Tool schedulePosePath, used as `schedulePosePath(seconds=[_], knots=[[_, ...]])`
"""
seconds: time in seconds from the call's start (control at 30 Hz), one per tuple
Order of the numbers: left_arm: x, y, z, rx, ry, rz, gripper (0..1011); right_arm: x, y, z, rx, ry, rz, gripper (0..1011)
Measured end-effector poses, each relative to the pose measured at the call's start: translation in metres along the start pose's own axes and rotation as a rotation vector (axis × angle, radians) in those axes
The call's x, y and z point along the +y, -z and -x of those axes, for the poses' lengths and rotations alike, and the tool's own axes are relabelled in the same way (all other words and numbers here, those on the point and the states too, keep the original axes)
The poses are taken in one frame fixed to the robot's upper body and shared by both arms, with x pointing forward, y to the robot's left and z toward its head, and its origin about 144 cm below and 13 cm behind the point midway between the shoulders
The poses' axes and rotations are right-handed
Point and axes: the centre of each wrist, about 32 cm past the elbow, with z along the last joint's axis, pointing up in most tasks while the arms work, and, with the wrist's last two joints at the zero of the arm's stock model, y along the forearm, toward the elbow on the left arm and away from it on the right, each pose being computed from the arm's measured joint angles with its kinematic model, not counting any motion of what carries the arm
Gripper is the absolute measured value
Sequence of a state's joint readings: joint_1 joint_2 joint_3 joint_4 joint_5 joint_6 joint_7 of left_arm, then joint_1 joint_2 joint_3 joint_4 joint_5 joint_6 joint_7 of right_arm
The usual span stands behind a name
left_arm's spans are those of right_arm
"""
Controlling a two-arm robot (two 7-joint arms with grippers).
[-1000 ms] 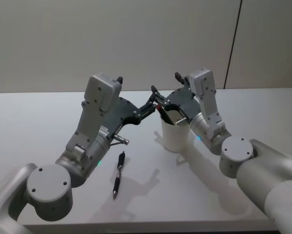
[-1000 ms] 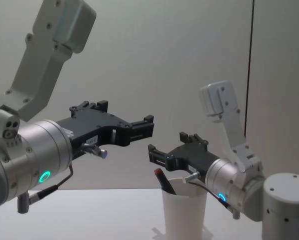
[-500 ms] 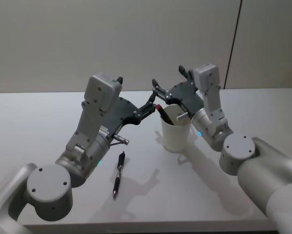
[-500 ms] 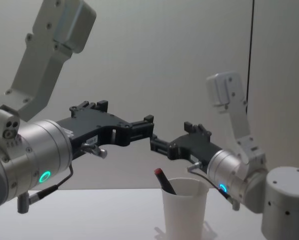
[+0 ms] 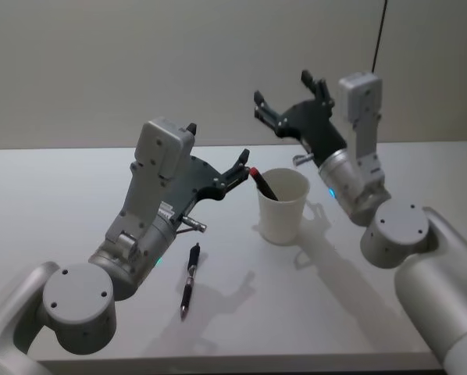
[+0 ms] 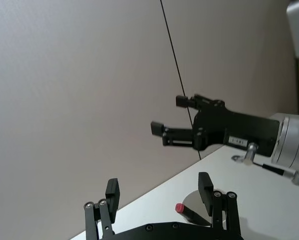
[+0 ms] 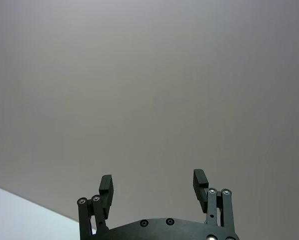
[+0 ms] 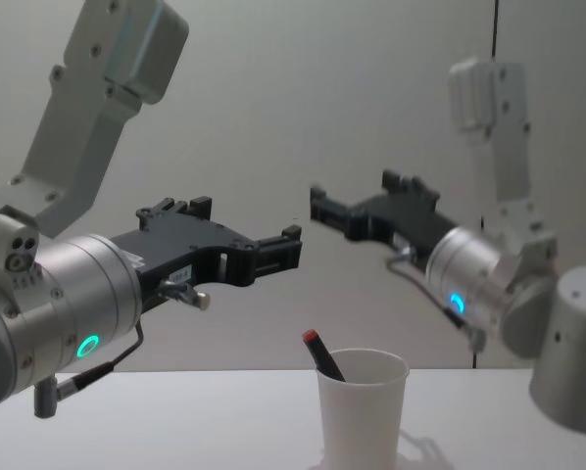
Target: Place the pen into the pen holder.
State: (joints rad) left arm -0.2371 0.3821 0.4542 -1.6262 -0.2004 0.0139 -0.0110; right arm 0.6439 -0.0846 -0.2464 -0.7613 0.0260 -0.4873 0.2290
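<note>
Right pincer (image 5: pixel 282 89) has lifted off the cup since a second ago. It was down at the rim; now it sits high in the upper right-centre of the head view, above and behind the cup and well clear of it. Its jaws are spread with nothing between them.

White surface (image 5: pixel 54 187) spans the lower half of the frame against a plain grey wall.

Left pincer (image 5: pixel 240 166) hasn't budged. It's at mid-frame, raised off the surface, pointing at the cup from the left and stopping just short of the rim. Its jaws are also apart and empty, with both fingers (image 6: pixel 112 189) visible in the left wrist view.

Pen holder (image 5: pixel 283 209) stands upright on the surface, centre-right, untouched by either pincer.

Red-capped pen (image 5: pixel 262 183) is inside the holder, leaning left against the rim with its cap sticking out above it.

Black pen (image 5: pixel 189 278) lies flat on the surface at lower centre-left, near the left arm and apart from the holder.
</note>
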Motion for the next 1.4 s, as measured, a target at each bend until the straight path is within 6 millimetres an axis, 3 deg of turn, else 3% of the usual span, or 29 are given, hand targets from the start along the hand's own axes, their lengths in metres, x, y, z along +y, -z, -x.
schedulePosePath(seconds=[0.27, 0.7, 1.4], knots=[[0.000, 0.000, 0.000, 0.000, 0.000, 0.000, 1004, -0.004, -0.032, -0.003, 0.002, 0.020, -0.043, 1002], [0.000, 0.000, 0.000, 0.000, 0.000, 0.000, 1004, -0.017, -0.064, -0.008, 0.030, 0.099, 0.017, 1002], [0.000, 0.000, 0.000, 0.000, 0.000, 0.000, 1004, -0.056, -0.071, -0.017, 0.116, 0.339, 0.153, 1002]])
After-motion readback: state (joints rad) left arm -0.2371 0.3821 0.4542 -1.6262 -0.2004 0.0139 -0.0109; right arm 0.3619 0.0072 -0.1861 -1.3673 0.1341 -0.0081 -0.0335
